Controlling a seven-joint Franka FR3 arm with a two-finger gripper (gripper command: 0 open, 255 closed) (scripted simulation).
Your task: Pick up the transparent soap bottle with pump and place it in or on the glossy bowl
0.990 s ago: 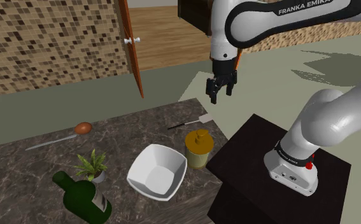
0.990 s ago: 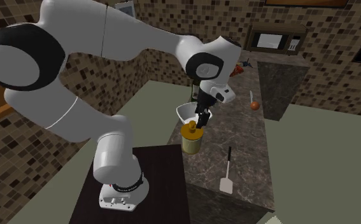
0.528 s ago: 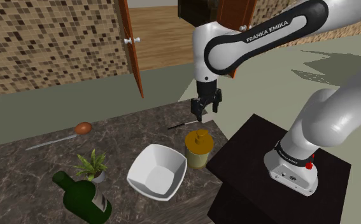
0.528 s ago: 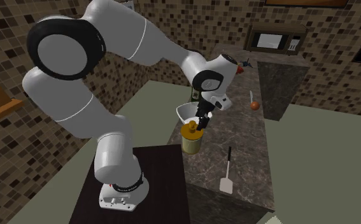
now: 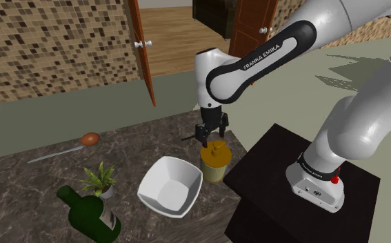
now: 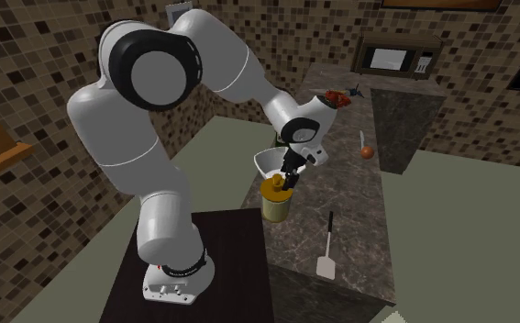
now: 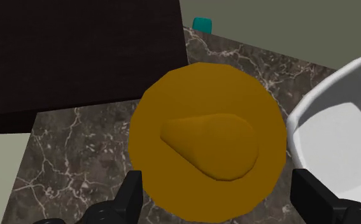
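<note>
Two fingers spread wide on my gripper (image 7: 221, 194), hanging just over the amber pump-top soap bottle (image 5: 215, 163) — not touching it. Step: approach before the grasp; next I'd need to drop lower and pinch the body. Bottle stands upright on the marble counter (image 5: 35, 193), just beside the white bowl (image 5: 161, 197), near my stand (image 5: 269, 166). Forearm slants down, wrist pointing straight down.

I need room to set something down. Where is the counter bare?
Bare counter lies between the spoon, the spatula and the bowl. Crowded: green bottle, plant, bowl and soap bottle stand close in a row, with the open gripper over the soap bottle.
</note>
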